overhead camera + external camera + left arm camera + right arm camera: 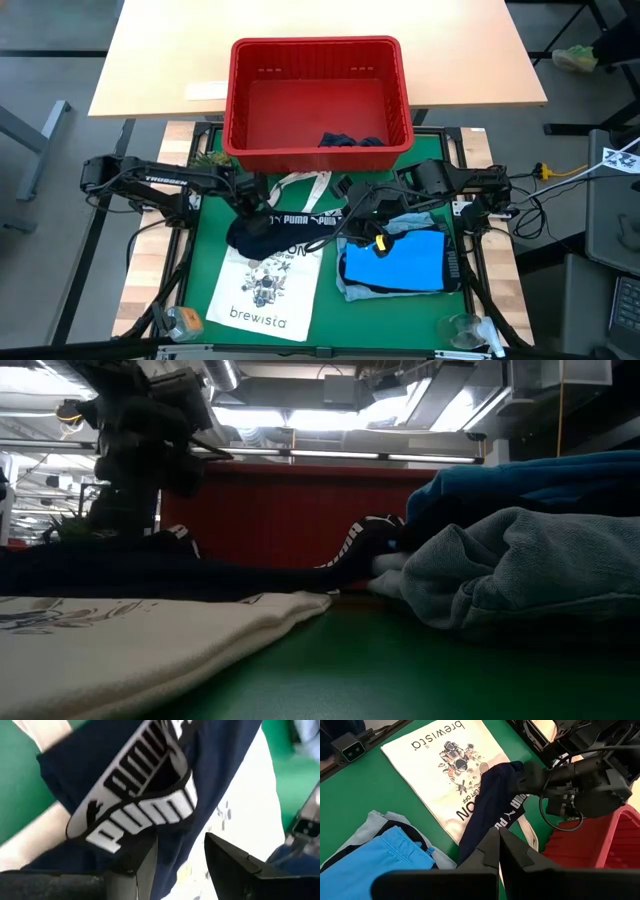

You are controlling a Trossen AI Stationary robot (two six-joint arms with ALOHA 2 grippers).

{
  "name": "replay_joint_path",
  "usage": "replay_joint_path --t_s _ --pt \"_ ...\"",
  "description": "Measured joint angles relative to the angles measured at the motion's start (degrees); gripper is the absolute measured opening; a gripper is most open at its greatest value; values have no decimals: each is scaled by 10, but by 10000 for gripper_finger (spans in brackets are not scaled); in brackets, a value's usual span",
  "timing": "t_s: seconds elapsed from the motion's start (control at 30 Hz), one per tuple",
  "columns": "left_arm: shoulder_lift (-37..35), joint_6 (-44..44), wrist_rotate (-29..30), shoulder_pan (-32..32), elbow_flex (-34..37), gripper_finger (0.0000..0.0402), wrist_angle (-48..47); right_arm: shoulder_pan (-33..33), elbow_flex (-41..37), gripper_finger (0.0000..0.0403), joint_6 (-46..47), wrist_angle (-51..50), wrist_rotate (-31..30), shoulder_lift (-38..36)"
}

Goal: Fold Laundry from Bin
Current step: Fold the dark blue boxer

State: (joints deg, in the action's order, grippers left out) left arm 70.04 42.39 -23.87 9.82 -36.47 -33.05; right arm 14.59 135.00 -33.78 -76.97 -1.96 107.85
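My left gripper is down over the navy garment, its fingers parted with a clear gap between them and nothing pinched; the white PUMA waistband lies just ahead of the fingertips. That garment sprawls across the upper part of the tote bag, its waistband stretched out toward my right arm. My right gripper is clenched, the two fingers pressed together over the waistband end of the same garment; I cannot tell whether any cloth is caught between them. Beside it, on the green mat, sits a stack with a bright blue garment on top of a pale denim piece. The red bin stands behind both arms at the mat's far edge, with one dark piece lying against its near wall.
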Motion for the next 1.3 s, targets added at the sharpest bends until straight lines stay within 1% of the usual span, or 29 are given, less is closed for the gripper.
replay_joint_path --t_s 0.07,0.17,0.23,0.3,0.5,0.57,0.63,0.7,0.8,0.83,0.93,1.03,1.1,1.2,1.3 --pt "0 18 22 -7 0 157 17 0 0 1 0 0 0 0" --pt "0 31 80 -23 0 159 41 0 0 1 0 0 0 0" --pt "0 40 123 -34 0 160 44 0 0 1 0 0 0 0" --pt "0 40 153 -45 0 161 42 0 0 1 0 -2 0 0" --pt "0 42 197 -72 0 153 42 0 0 1 0 -46 -5 0" --pt "0 41 198 -77 0 140 42 0 0 1 0 -71 -16 0" --pt "0 41 198 -81 0 118 42 0 0 1 0 -95 -26 0" --pt "0 41 198 -86 0 86 44 0 0 1 0 -111 -31 0" --pt "1 41 197 -94 0 26 62 0 0 1 0 -115 -31 0" --pt "1 40 192 -97 0 14 75 0 0 1 0 -115 -31 0" --pt "1 40 159 -112 0 8 134 0 -4 1 0 -111 -31 0" --pt "1 40 127 -138 0 3 216 0 -15 1 0 -111 -31 0" --pt "1 44 124 -161 0 3 272 0 -20 1 0 -110 -32 0" --pt "1 65 145 -200 0 4 346 0 -31 1 0 -97 -32 0" --pt "1 80 205 -245 0 2 393 0 -47 1 0 -73 -32 0"
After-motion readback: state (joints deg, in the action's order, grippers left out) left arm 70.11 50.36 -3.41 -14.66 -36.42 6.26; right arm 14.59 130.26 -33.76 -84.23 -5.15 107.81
